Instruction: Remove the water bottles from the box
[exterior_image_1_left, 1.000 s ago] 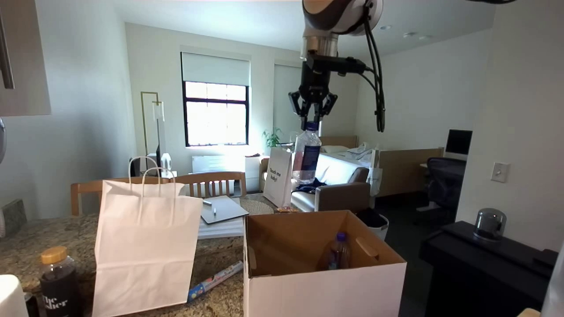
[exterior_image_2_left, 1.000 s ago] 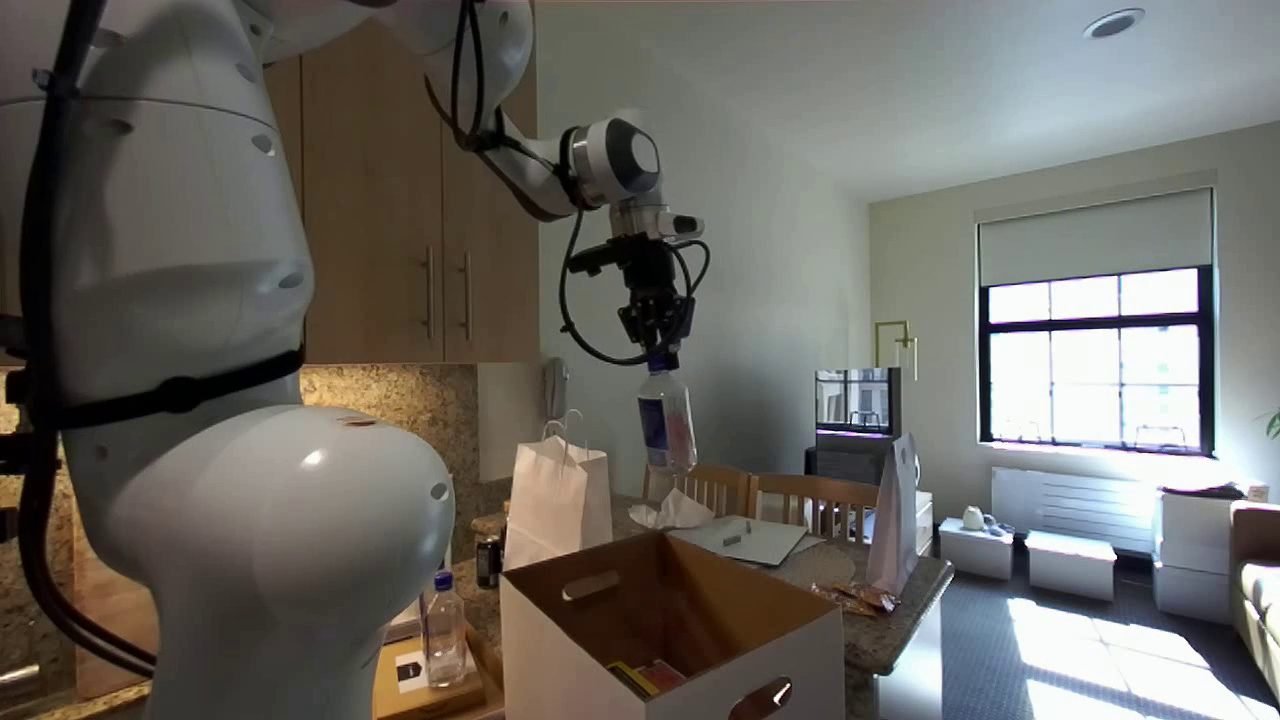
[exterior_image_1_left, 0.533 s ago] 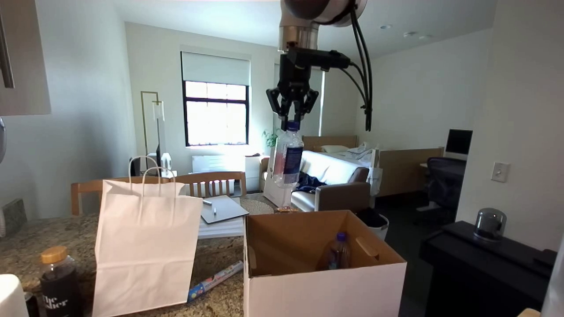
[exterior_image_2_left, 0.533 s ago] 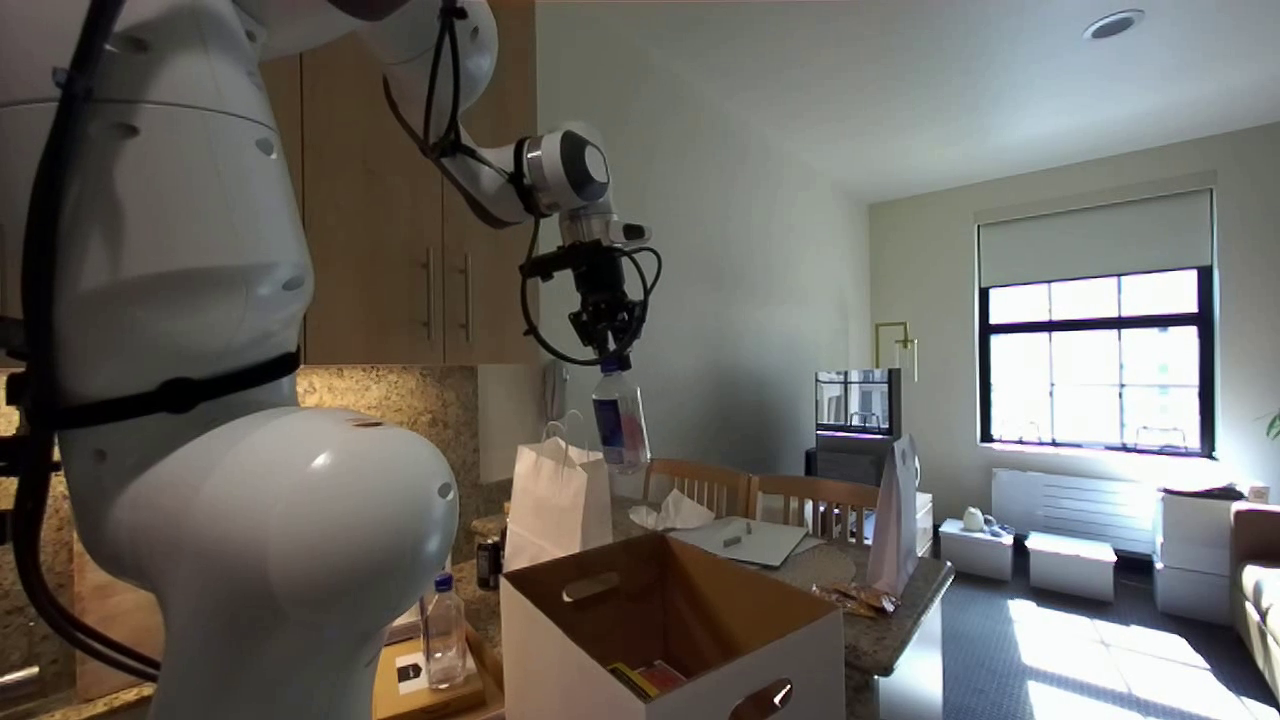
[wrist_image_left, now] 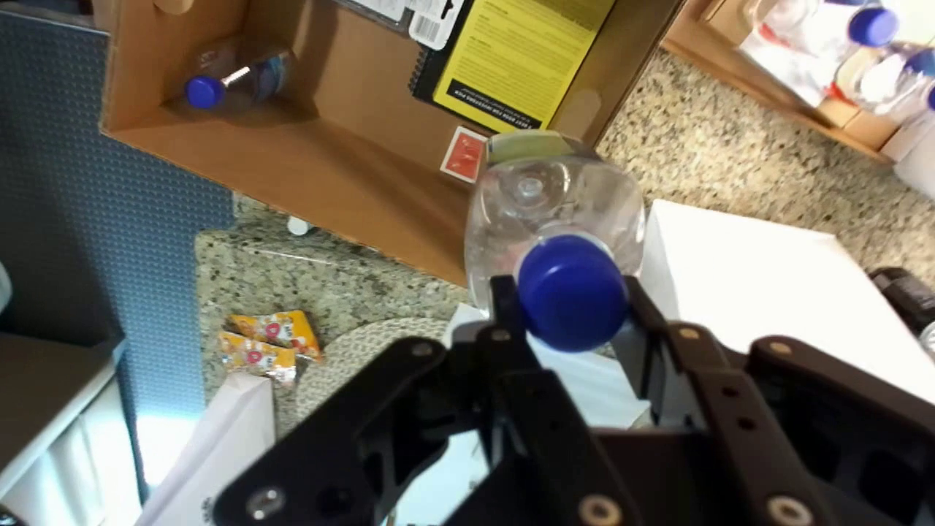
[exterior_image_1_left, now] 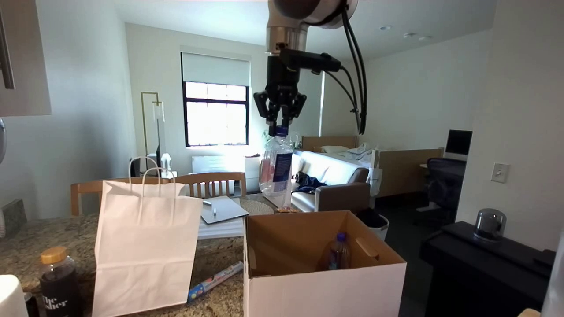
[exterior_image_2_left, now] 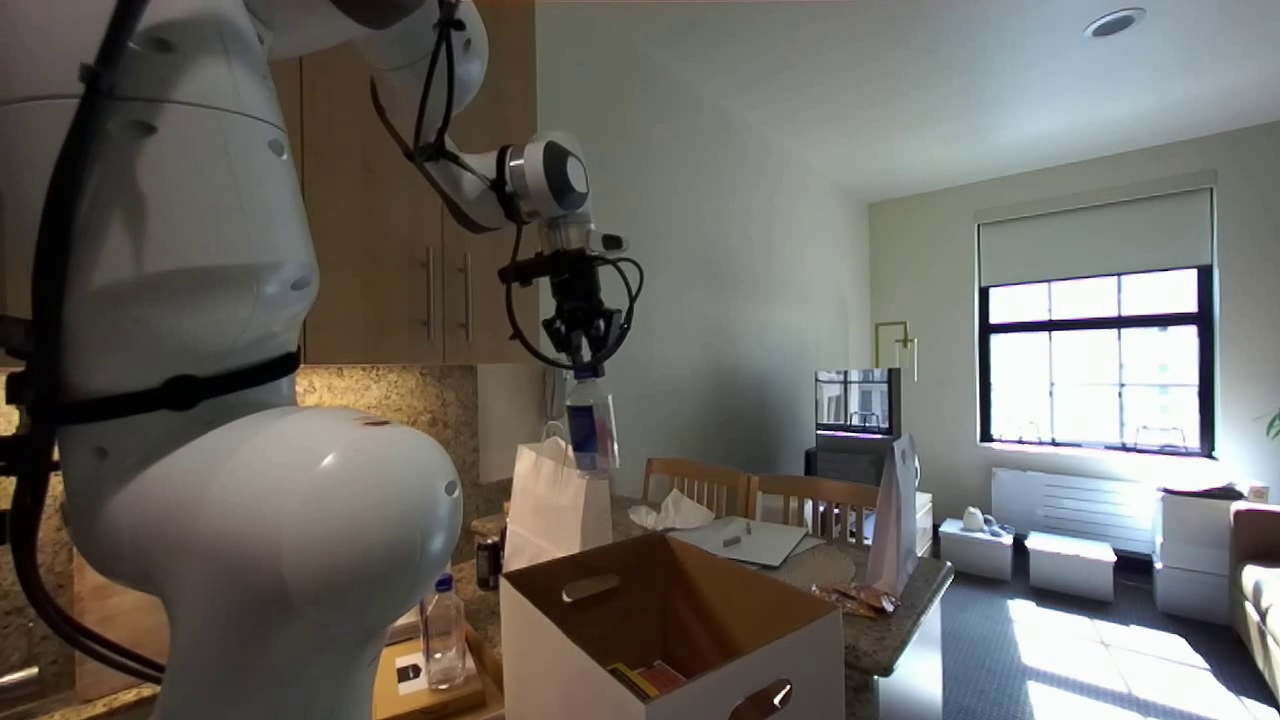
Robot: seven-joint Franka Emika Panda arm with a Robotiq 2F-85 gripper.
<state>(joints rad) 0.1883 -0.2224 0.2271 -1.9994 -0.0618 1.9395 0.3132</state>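
My gripper (exterior_image_1_left: 279,128) is shut on the blue cap of a clear water bottle (exterior_image_1_left: 276,169), which hangs almost upright in the air. The wrist view has the bottle's clear body (wrist_image_left: 504,212) below the cap, beyond the fingertips (wrist_image_left: 504,292). Lower down stands the box (exterior_image_1_left: 326,290), brown inside and pale outside; the held bottle is above its rim, toward the paper bag. Inside the box, a second water bottle (exterior_image_1_left: 339,253) leans in a corner, its cap (wrist_image_left: 204,92) visible from above. Another bottle (exterior_image_2_left: 445,640) stands outside the box beside the robot's base.
A tall white paper bag (exterior_image_1_left: 147,246) with handles stands beside the box. Several blue-capped bottles (wrist_image_left: 873,26) sit in a low brown tray. A yellow book (wrist_image_left: 526,51) lies in the box. Snack packets (wrist_image_left: 270,343), a laptop (exterior_image_1_left: 224,209) and a patterned tube (exterior_image_1_left: 216,281) are on the counter.
My gripper, with the bottle still in it, has moved left in both exterior views, closer to the white paper bag, and dipped slightly. The box and the bottle inside it have not moved.
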